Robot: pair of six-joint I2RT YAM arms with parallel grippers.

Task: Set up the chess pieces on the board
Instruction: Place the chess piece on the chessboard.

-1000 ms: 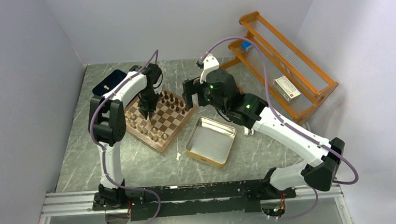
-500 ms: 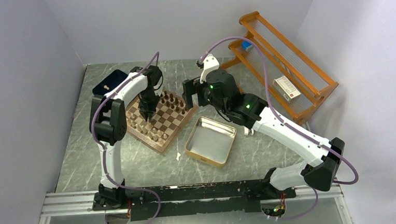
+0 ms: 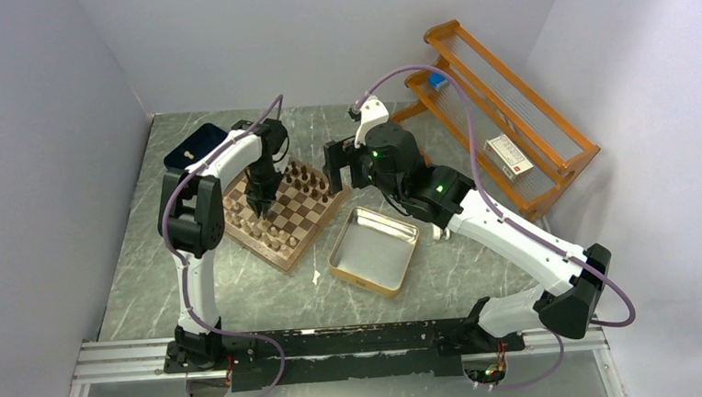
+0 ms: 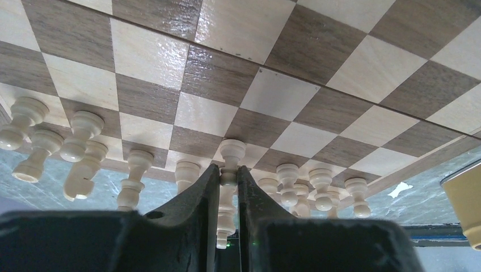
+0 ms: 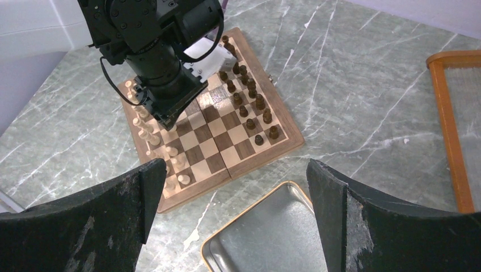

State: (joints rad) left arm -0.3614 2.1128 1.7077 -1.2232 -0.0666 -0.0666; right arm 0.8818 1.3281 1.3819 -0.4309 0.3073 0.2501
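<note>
The board (image 3: 305,221) lies left of the table's centre. Dark pieces (image 5: 250,107) fill its far side and pale pieces (image 4: 83,128) line its near side. My left gripper (image 4: 228,170) points straight down over the pale rows (image 3: 258,207). Its two fingers are shut on the stem of a tall pale piece (image 4: 232,151), whose base rests on a square of the board (image 4: 272,96). My right gripper (image 5: 235,170) hangs open high above the board's right edge, with nothing between its fingers (image 5: 334,198).
A silver gold-rimmed tin (image 3: 373,250) lies empty just right of the board, under my right arm. A navy tray (image 3: 195,142) sits at the back left. An orange wooden rack (image 3: 498,107) stands along the right wall.
My left gripper's fingers have narrowed onto the tall pale piece. Neither arm has visibly moved.
</note>
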